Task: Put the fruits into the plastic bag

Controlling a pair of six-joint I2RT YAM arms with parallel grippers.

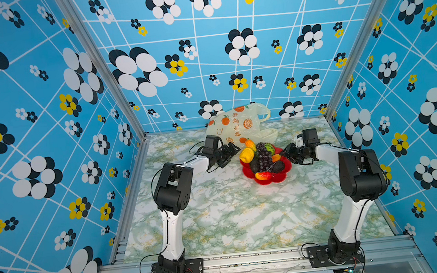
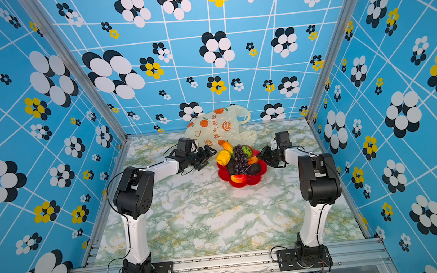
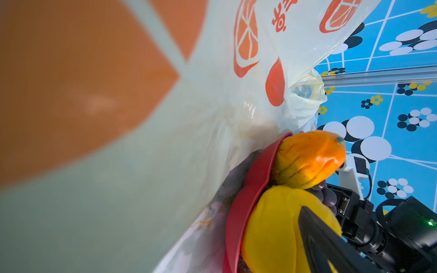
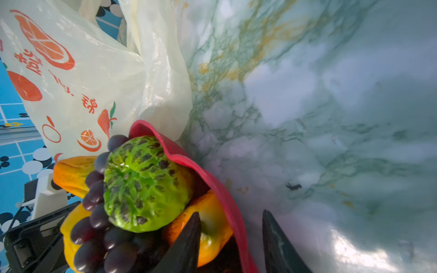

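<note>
The fruits are heaped on a red flower-shaped plate (image 1: pixel 282 176): a dark purple grape bunch (image 1: pixel 263 155), a green round fruit (image 4: pixel 144 184), a yellow mango (image 1: pixel 247 155), an orange mango (image 3: pixel 309 158), dark avocados (image 1: pixel 278 166) and a red-yellow mango (image 1: pixel 263 176). The plastic bag (image 1: pixel 241 123), cream with orange prints, stands just behind the plate. My left gripper (image 1: pixel 234 150) is open at the plate's left rim, beside the yellow mango and against the bag. My right gripper (image 4: pixel 230 236) straddles the plate's right rim and an orange-yellow mango (image 4: pixel 212 227), with its outer finger (image 4: pixel 274 238) clear of the rim.
The marble-patterned table (image 1: pixel 233 210) stretches toward the front rail. The bag leans near the back wall (image 1: pixel 204 61). Blue patterned walls close in both sides, and the two arm bases stand at the front edge.
</note>
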